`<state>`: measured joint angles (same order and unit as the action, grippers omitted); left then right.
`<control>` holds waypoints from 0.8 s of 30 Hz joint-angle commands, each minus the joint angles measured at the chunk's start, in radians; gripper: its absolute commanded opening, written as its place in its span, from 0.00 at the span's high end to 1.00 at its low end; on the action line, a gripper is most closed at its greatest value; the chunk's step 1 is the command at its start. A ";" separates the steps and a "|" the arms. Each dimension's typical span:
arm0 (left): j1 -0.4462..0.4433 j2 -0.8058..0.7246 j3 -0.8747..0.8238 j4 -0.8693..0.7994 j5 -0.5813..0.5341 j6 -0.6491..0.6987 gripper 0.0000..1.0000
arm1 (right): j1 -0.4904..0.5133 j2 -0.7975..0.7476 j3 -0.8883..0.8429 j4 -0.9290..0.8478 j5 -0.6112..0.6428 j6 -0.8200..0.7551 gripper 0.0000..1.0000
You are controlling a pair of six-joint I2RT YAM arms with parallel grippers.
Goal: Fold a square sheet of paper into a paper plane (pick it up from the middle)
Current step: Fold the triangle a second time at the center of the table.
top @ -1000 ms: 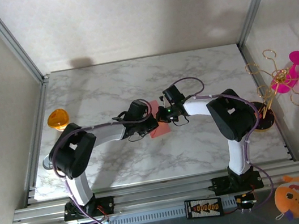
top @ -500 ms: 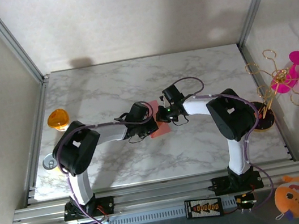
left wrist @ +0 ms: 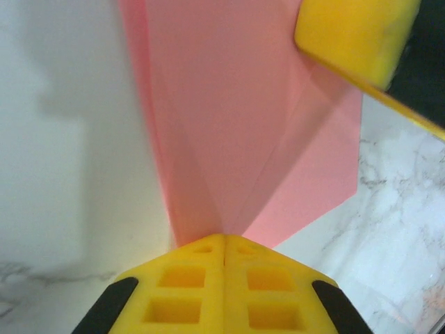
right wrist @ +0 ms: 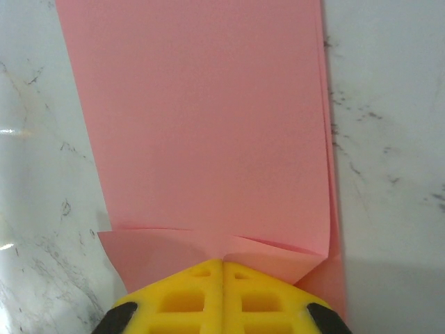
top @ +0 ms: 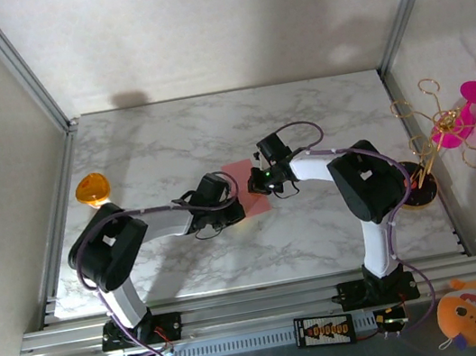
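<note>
Left gripper [left wrist: 224,240]: jaws closed, tips meeting on a peaked corner of the square sheet of paper [top: 243,186]. Two creases run into the seam between the fingers, so I read this as a pinch on the sheet, not a bare touch. Right gripper [right wrist: 222,263]: also closed. The sheet's near edge runs in under its tips, with small wrinkles gathering there, so it looks like a pinch, though pressing down cannot be ruled out. The sheet is salmon pink, already folded into a narrower strip of doubled layers, and lies on the marble bench [top: 151,147] between the two grippers. The left gripper is at its near-left part and the right gripper on its right edge. In the left wrist view a fingertip [left wrist: 354,31] of the right gripper sits partway along the sheet's right edge. The raised ridge runs away from the left tips and slightly left of that finger. In the right wrist view the strip's long axis runs straight away from the right gripper. Judgement: the left gripper is at the sheet's near-left end, the right one farther back, partway along the right edge. The next crease depends on keeping one end fixed while the other swings across the ridge line. An orange round disc [top: 92,190] lies well to the sheet's left, clear of the work.
</note>
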<state>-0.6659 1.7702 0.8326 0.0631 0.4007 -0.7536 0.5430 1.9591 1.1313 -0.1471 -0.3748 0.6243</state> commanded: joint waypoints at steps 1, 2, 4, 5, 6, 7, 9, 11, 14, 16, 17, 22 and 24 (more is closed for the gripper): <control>-0.004 -0.021 -0.049 -0.265 -0.013 0.054 1.00 | -0.012 0.077 -0.024 -0.094 0.123 0.006 0.99; -0.002 -0.030 -0.044 -0.280 -0.016 0.063 1.00 | -0.012 0.075 -0.025 -0.093 0.123 0.007 0.99; 0.002 -0.062 -0.019 -0.302 -0.020 0.074 1.00 | -0.012 0.071 -0.024 -0.089 0.120 0.007 0.99; 0.004 -0.077 -0.005 -0.301 -0.017 0.073 1.00 | -0.011 0.068 -0.022 -0.087 0.116 0.008 0.99; 0.008 -0.095 0.011 -0.290 -0.012 0.068 1.00 | -0.012 0.066 -0.023 -0.082 0.110 0.008 0.99; 0.011 -0.113 0.026 -0.271 -0.010 0.057 1.00 | -0.011 0.063 -0.021 -0.079 0.106 0.011 0.99; 0.017 -0.142 0.039 -0.214 -0.019 0.016 1.00 | -0.012 0.057 -0.021 -0.071 0.100 0.016 0.99; 0.019 -0.163 0.022 -0.136 -0.090 -0.067 1.00 | -0.012 0.052 -0.021 -0.063 0.094 0.020 0.99; 0.020 -0.136 0.007 -0.038 -0.110 -0.135 1.00 | -0.012 0.050 -0.019 -0.058 0.088 0.027 0.99; 0.017 -0.094 0.018 0.018 -0.076 -0.167 1.00 | -0.012 0.049 -0.019 -0.057 0.085 0.029 0.99; 0.016 -0.075 0.024 0.034 -0.062 -0.178 1.00 | -0.012 0.047 -0.020 -0.051 0.082 0.031 0.99; 0.008 0.004 0.065 0.028 -0.049 -0.178 1.00 | -0.012 0.034 -0.017 -0.031 0.063 0.040 0.99; 0.008 0.016 0.065 0.012 -0.063 -0.173 1.00 | -0.012 0.026 -0.015 -0.023 0.052 0.037 0.99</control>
<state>-0.6533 1.7695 0.8707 0.0711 0.3443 -0.9096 0.5411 1.9587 1.1316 -0.1379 -0.3840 0.6510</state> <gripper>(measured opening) 0.045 0.055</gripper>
